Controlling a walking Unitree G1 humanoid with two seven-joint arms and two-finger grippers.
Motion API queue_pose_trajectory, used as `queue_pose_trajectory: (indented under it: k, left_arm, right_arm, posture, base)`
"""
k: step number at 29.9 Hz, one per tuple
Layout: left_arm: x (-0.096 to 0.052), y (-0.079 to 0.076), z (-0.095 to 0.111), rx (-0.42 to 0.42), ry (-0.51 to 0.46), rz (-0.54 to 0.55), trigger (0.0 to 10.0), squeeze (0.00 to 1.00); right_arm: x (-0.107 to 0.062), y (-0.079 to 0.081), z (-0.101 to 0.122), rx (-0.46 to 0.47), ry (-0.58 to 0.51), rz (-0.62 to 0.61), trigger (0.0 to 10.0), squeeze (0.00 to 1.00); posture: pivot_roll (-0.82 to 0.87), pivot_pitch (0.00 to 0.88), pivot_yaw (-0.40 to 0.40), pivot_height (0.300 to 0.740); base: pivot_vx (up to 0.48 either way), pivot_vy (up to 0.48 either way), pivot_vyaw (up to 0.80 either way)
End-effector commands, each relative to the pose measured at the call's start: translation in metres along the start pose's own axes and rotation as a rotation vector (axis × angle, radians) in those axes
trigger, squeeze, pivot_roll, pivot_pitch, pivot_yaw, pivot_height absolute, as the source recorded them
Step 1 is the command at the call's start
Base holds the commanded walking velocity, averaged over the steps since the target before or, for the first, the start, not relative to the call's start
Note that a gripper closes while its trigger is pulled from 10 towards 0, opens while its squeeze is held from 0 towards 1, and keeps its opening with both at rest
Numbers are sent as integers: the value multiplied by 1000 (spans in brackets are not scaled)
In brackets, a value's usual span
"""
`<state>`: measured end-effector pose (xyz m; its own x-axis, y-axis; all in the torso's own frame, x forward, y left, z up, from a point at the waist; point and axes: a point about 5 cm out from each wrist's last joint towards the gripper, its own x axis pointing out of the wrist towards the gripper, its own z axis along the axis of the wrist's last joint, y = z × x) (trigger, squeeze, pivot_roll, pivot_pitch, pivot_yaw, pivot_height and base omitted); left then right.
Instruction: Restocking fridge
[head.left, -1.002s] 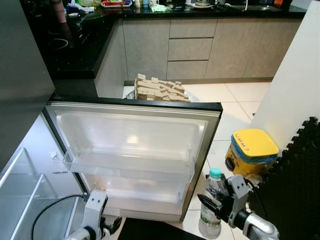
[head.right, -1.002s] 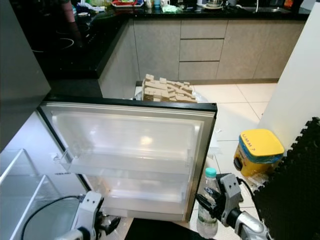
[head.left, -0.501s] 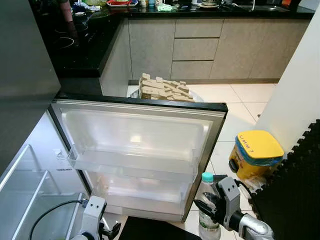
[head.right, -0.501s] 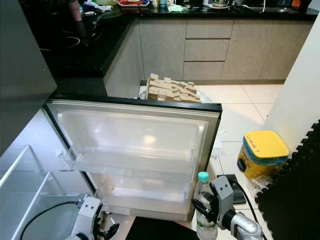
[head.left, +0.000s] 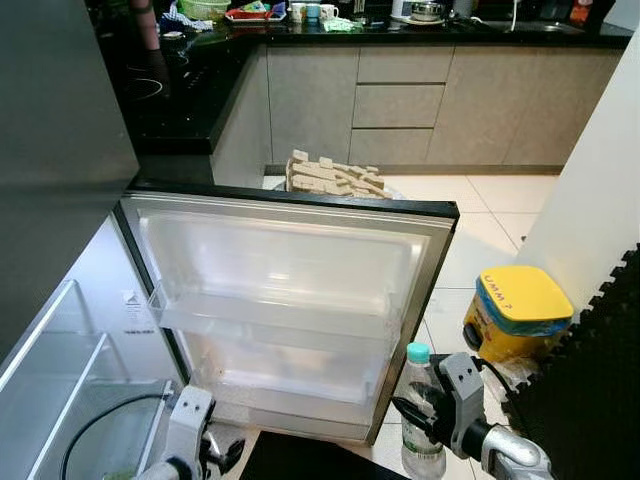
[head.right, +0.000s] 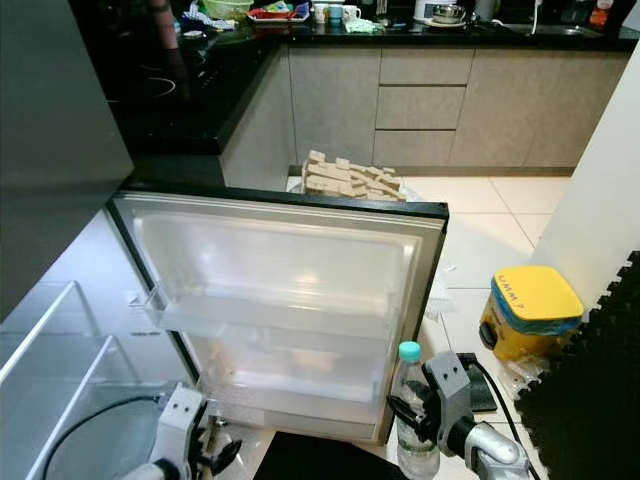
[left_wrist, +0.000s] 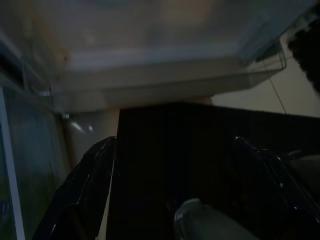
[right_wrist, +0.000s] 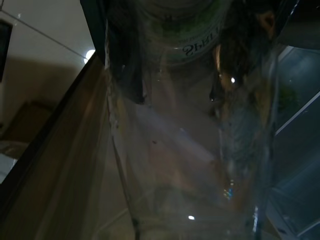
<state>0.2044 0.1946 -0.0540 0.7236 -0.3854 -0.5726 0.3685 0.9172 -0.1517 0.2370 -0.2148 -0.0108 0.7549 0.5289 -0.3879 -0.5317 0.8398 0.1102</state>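
A clear plastic water bottle (head.left: 421, 425) with a teal cap stands upright in my right gripper (head.left: 417, 413), which is shut on its body. It hangs low, just right of the open fridge door's (head.left: 290, 270) lower corner. The right wrist view has the bottle (right_wrist: 190, 125) pressed close against the lens. The door carries two bare clear shelves (head.left: 270, 322). My left gripper (head.left: 216, 456) hangs low below the door, open, with nothing between its fingers (left_wrist: 85, 190). Glass shelves (head.left: 50, 375) of the fridge interior lie at the far left.
A yellow-lidded bin (head.left: 515, 312) stands on the tiled floor to the right, beside a black foam mat (head.left: 595, 380) and a white wall. Behind the door lies a pile of pale wooden blocks (head.left: 335, 177). Grey cabinets and a dark counter (head.left: 180, 90) lie beyond, with dishes there.
The whole view has shifted a little as the camera moved. My right gripper still holds the bottle beside the door's lower corner. The left arm hangs as before.
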Motion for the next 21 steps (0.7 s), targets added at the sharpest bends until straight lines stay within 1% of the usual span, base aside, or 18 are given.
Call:
queue_pose_trajectory:
  k: [1, 4, 11, 14, 17, 21]
  left_arm:
    - [2, -2, 3, 1, -19, -15, 10000, 0]
    - [4, -1, 10, 9, -45, -22, 10000, 0]
    - [6, -1, 18, 23, -72, -36, 10000, 0]
    - [7, 0, 21, 19, -86, -38, 10000, 0]
    - [7, 0, 22, 17, -93, -41, 10000, 0]
    - [9, -1, 29, 18, -127, -55, 10000, 0]
  right_arm:
    - [2, -1, 7, -9, -40, 6, 10000, 0]
    - [3, -2, 9, -6, -51, 1, 10000, 0]
    - [5, -2, 11, -18, -51, -2, 10000, 0]
    - [5, 0, 10, -26, -39, 6, 10000, 0]
    - [6, 1, 10, -26, -38, 11, 10000, 0]
    - [6, 2, 11, -3, -63, 24, 10000, 0]
  posture:
    - [76, 0, 4, 646]
    - [77, 0, 3, 646]
    - [76, 0, 4, 646]
    - [77, 0, 2, 632]
    - [77, 0, 3, 627]
    - [78, 0, 3, 622]
  base:
    - [0, 0, 0]
    - [0, 0, 0]
    - [0, 0, 0]
    - [0, 0, 0]
    - [0, 0, 0]
    - [0, 0, 0]
